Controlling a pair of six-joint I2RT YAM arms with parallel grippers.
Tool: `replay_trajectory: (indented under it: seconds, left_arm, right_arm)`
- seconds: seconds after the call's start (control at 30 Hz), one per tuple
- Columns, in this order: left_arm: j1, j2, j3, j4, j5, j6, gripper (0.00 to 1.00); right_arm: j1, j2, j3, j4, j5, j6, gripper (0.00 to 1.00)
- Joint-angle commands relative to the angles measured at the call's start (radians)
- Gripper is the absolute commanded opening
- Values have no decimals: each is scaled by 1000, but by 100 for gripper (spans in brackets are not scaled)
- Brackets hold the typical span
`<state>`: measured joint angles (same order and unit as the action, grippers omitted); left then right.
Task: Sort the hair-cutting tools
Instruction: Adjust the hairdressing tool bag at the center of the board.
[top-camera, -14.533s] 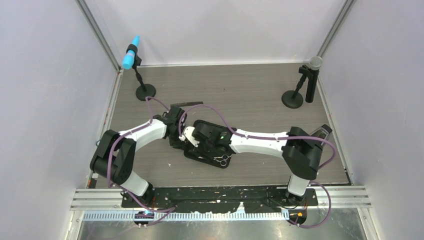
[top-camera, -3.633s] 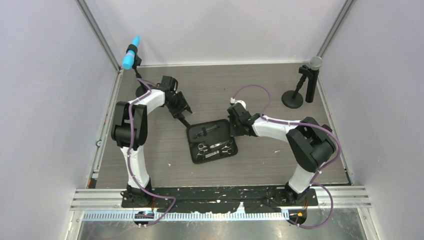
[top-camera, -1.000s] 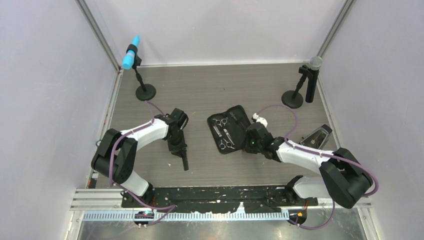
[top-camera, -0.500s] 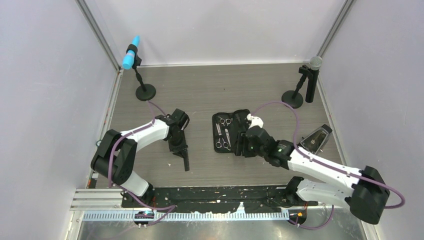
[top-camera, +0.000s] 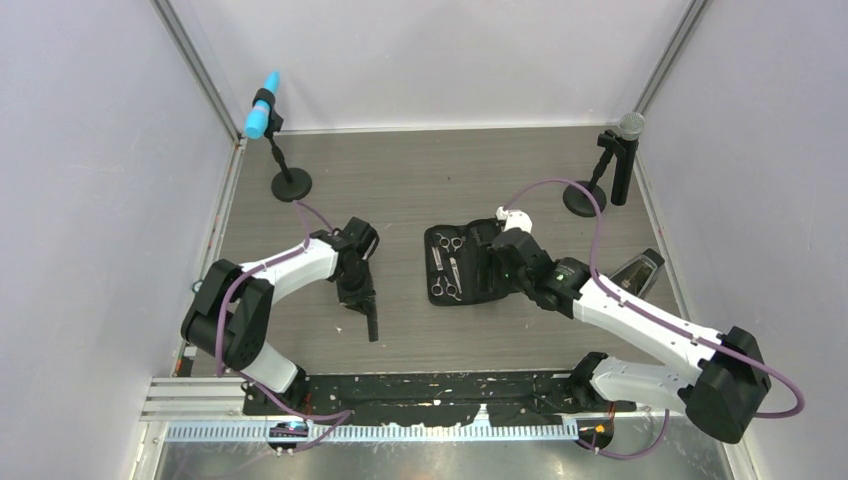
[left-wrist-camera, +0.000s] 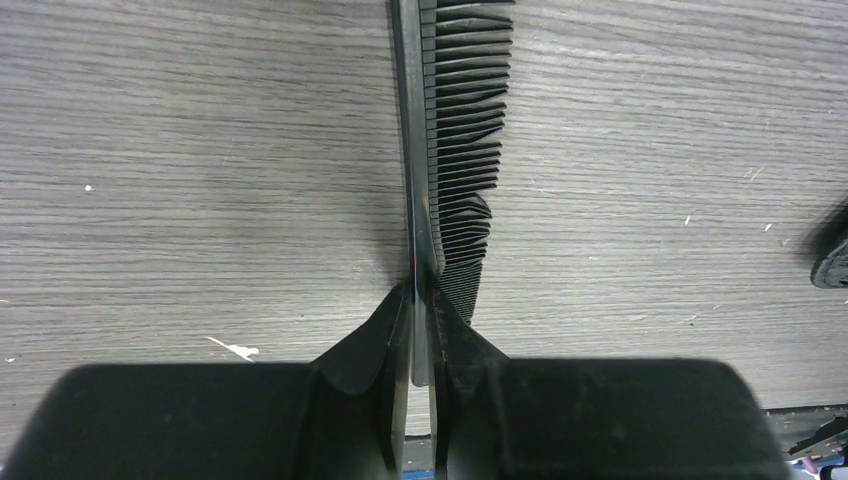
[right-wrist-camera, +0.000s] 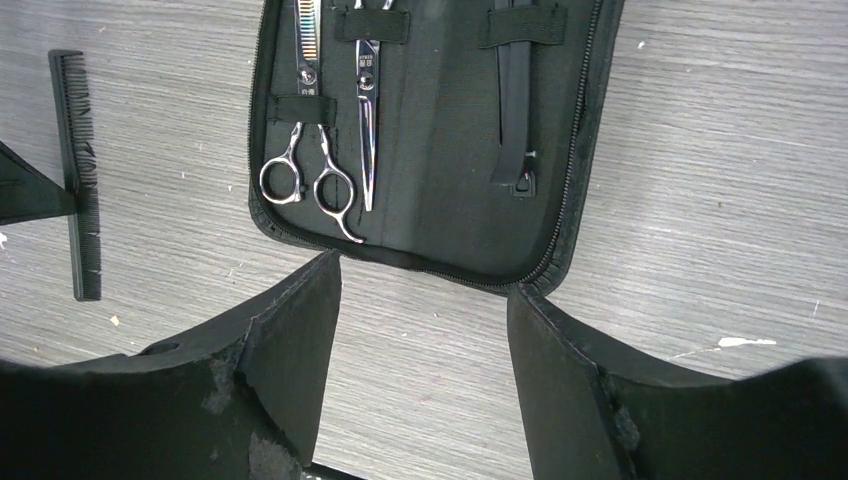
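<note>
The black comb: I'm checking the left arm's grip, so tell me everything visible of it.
The comb is long, thin, black, plastic-looking: a straight spine with fine teeth along one side, some beside the grip bent out of line. The left pincer is shut on its spine partway along. It stretches low over the wood-grain table, apart from the open case; whether it rests on the table is unclear.

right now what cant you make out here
Scissors upper ends: right wrist view, cut by the top edge.
Case right edge: top view, under the right arm.
Comb far end: left wrist view, cut by the top edge.
Clip, one or two: right wrist view, black on black lining.
</note>
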<state>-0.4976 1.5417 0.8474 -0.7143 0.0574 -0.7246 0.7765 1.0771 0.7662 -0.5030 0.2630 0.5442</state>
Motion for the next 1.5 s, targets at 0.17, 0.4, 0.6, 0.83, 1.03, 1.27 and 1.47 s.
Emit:
replay_trajectory:
  seconds: [0.17,0.4,0.6,0.83,1.03,1.27,1.47]
  left_arm:
    - [-8,-70,3,6,-31,6,37]
    - [-9,-135,40,-37,-42,4,50]
    - [-6,-263,41,-73,-102,18,58]
    - [-6,-324,-8,-80,-110,22,59]
    - [-6,-360,-40,-87,-121,22,59]
    - [-13,-317,-71,-34,-64,-7,59]
    - [-22,-206,-30,-23,-75,-17,59]
  right_arm:
    - [-1,32,23,65,-61,-38,69]
    - [0,204,112,154,-165,-86,70]
    - [22,458,304,153,-179,-104,70]
    - [45,676,427,211,-247,-100,70]
    - [60,792,444,234,-348,-98,64]
    - [107,719,318,204,-405,-81,59]
    - [125,565,282,175,-314,-85,63]
